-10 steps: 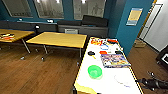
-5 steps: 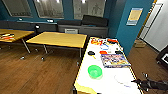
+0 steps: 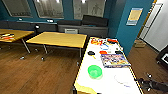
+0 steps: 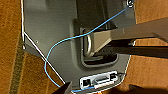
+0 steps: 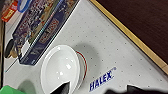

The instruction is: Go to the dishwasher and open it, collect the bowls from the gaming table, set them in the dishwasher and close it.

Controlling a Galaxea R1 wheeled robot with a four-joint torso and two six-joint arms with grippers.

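Teal walls, pale windows and a wooden floor (image 3: 37, 75) frame the scene; yellow tables (image 3: 60, 39) stand on one side and the white-topped gaming table (image 3: 110, 86) runs forward from the robot on the other.

Fingers: the right gripper is released; whether the left is released or clenched cannot be told. In the right wrist view two dark tips sit at the frame's edge above the white tabletop (image 5: 120, 50), with the side of a white dish seen between them. The right arm (image 3: 152, 85) enters the head view low at the table's near corner. The left wrist view looks down on the robot's own grey housing and a blue cable (image 4: 62, 42) over the wooden floor.

Nearest the right gripper: a white dish (image 5: 61, 68) with a red-rimmed dish under it, resting on the tabletop beside the printed word HALEX (image 5: 102, 80). A sliver of green (image 5: 7, 90) shows just beside it.

Task object: the green bowl (image 3: 95, 71) stands upright on the gaming table, toward its near end, apart from the colourful game box (image 3: 115, 60) lying further along. Small items crowd the far end.

Handling, as a judgement: the bowl looks like thin translucent plastic, so light, fairly stiff and not fragile, but smooth and likely to slide on the slick top if pushed. The rim is the practical place to pinch, one finger inside and one outside, on the side nearest the arm.
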